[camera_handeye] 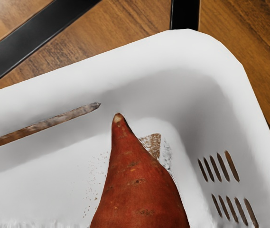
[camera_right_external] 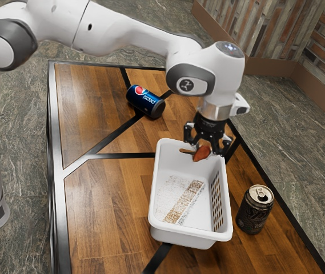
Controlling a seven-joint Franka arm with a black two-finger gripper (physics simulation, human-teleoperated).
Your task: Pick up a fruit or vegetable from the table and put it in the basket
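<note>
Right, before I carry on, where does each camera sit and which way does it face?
Exterior view: raised at the arm's side, looking down across the brown wooden table and white plastic basket; my white jointed arm comes in from the exterior view's upper left, its black two-finger gripper shut on an orange-red sweet potato.
Wrist view: on my hand, looking down past the sweet potato into one end of the basket.
Shared: sweet potato, basket, part of the table.
</note>
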